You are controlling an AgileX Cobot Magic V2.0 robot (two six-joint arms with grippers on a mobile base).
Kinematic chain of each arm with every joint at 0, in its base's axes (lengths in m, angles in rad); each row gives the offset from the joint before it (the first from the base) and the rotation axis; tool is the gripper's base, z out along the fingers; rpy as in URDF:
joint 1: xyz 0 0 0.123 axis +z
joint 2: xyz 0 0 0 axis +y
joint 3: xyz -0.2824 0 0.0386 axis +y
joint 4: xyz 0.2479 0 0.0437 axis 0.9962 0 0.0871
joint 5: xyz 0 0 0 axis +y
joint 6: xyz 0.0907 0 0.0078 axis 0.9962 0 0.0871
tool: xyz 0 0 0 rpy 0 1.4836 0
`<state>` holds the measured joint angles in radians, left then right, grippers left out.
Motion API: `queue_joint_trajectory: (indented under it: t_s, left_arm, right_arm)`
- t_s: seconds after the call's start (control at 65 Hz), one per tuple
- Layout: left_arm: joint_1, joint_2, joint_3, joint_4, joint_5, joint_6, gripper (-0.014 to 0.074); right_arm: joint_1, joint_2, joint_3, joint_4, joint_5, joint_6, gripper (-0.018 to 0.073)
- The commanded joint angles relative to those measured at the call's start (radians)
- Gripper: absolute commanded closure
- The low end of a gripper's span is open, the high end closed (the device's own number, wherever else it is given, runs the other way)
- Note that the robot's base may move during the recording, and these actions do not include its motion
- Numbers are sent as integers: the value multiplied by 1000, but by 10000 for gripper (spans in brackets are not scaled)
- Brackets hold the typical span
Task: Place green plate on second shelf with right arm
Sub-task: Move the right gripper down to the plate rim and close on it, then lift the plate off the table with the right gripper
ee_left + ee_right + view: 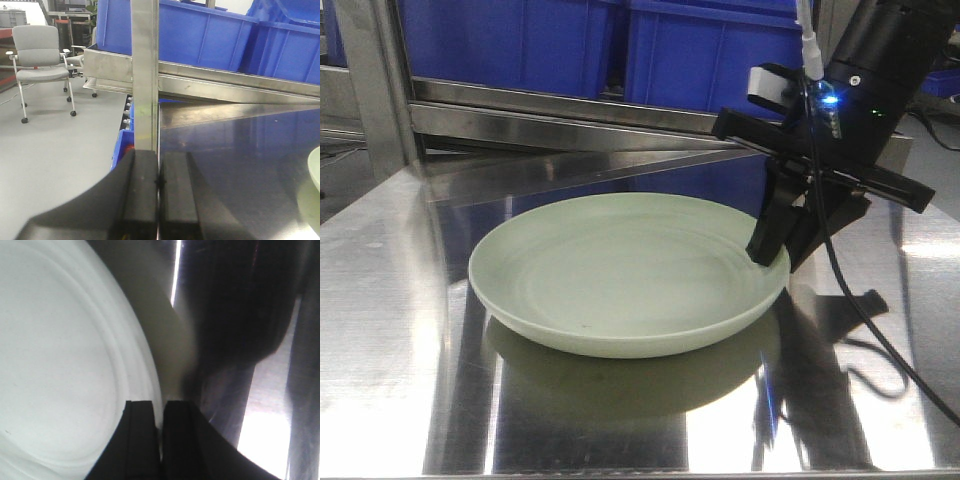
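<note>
Beyond the left edge of the steel shelf you see a grey office chair on the floor. Your left gripper hangs in front of the upright post, its fingers pressed together on nothing. Across the middle of the shelf lies the green plate, with blue bins behind it. At the plate's right rim your right gripper pinches the edge, one finger inside and one outside.
</note>
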<state>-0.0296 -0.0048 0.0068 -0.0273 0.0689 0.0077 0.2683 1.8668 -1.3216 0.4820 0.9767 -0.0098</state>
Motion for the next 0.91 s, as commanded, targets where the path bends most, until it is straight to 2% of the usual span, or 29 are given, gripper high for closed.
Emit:
queue_joint_trajectory:
  t_s: [0.0,0.261,0.646,0.892]
  left_arm:
    - [-8,-20,42,-8,-81,-8,466]
    - [-8,-20,42,-8,-81,-8,466]
    - [-8,-20,42,-8,-81,-8,466]
    - [-8,-20,42,-8,-81,-8,466]
  right_arm:
    - [-3,-53,-24,31,2,-11,503]
    - [-3,-133,-24,17,-29,-35,503]
    - [-3,-516,-24,-117,-71,-36,503]
    - [-3,-751,2,-135,-78,-36,503]
